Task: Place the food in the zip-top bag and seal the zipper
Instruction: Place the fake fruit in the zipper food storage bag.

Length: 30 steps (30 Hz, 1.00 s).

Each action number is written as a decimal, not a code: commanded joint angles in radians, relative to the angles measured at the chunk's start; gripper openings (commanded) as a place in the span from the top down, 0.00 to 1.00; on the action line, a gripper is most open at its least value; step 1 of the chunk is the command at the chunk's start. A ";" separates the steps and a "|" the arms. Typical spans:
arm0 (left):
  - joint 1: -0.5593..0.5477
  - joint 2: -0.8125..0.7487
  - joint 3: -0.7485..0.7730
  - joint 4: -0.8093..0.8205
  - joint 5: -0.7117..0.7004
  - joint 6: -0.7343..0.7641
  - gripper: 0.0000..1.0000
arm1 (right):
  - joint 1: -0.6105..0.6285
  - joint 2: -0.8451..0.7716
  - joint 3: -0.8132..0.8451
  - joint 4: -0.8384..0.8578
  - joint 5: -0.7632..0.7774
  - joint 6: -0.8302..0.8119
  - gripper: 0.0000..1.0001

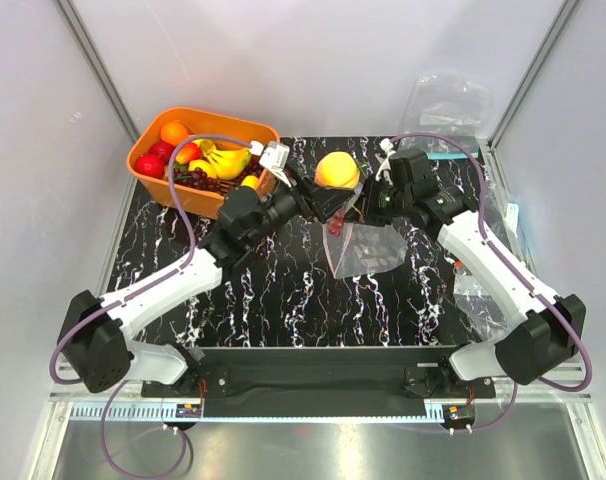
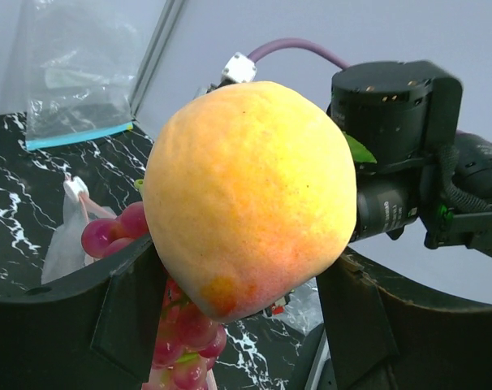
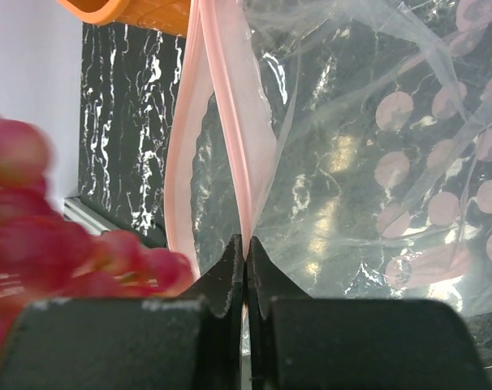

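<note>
The left claw (image 2: 242, 325) is grasping the yellow-pink peach (image 2: 250, 195), its two fingers spread wide around the fruit's lower half and lifting it clear of the counter (image 1: 283, 290). The right claw (image 3: 244, 276) is clenched on the zipper (image 3: 230, 122), pinching one pale pink lip of the zip-top bag (image 1: 368, 250) between its tips.

From the right claw, the pink strip runs straight ahead, away from the fingertips. The second lip bows off to that claw's left, so the mouth stands parted there. The bag's clear body trails from the right claw down toward the arm bases and rests on the counter.

The peach sits just beside the right claw, above the bag's mouth end and on its open side. A pink-red grape cluster (image 2: 185, 333) hangs directly under the left claw. Whether it lies inside the mouth cannot be told.

The drop appears to depend on bringing the peach down over the gap between the two lips. The left claw is the one placed to do that. The remaining fruit sits in the orange basket (image 1: 223, 118), to the left of the left claw.
</note>
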 commanded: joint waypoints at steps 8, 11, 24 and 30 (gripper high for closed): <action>-0.006 0.062 -0.063 0.218 0.036 -0.033 0.68 | -0.042 -0.053 0.017 0.003 -0.067 0.028 1.00; -0.004 0.085 -0.086 0.241 0.048 -0.034 0.68 | -0.054 -0.056 0.017 -0.008 -0.070 0.024 1.00; -0.009 0.106 -0.163 0.221 0.073 -0.017 0.68 | -0.084 -0.070 0.014 -0.020 -0.037 -0.003 1.00; -0.009 0.126 -0.163 0.155 0.073 0.010 0.68 | -0.085 -0.073 0.023 -0.041 -0.012 -0.022 1.00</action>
